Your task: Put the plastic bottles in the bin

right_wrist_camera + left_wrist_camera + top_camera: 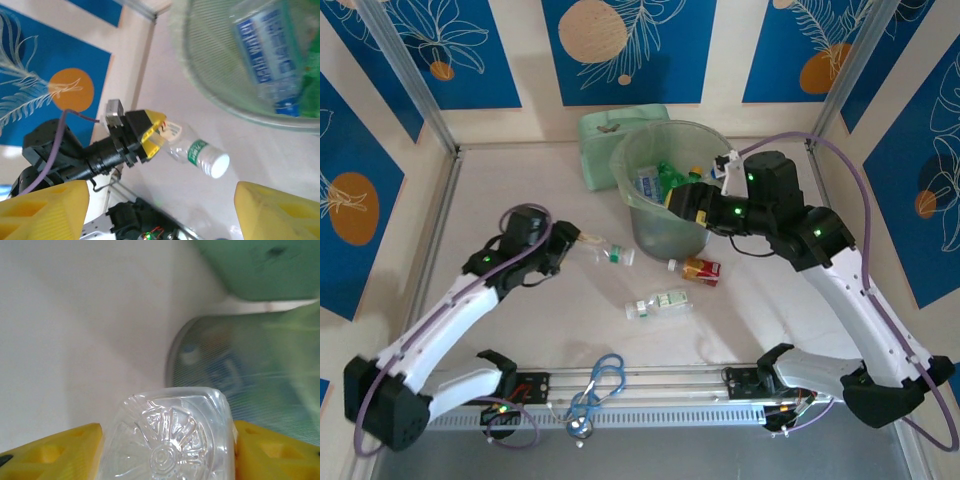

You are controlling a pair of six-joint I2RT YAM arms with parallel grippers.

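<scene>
My left gripper (580,241) is shut on the base end of a clear plastic bottle (610,253) with a green label and white cap, left of the bin. In the left wrist view its moulded base (167,435) sits squeezed between the yellow fingers (55,452). The bin (670,215), a translucent pale-green bucket, holds a blue-labelled bottle (270,50) and a green one (670,175). My right gripper (685,200) hangs open over the bin's near rim, nothing between its fingers (45,210). Two more bottles lie on the table: a red-labelled one (698,268) and a clear one (658,303).
A flat mint-green box (610,130) stands behind the bin against the back wall. Blue scissors-like loops (605,375) lie on the rail at the near edge. Metal frame posts rise at both back corners.
</scene>
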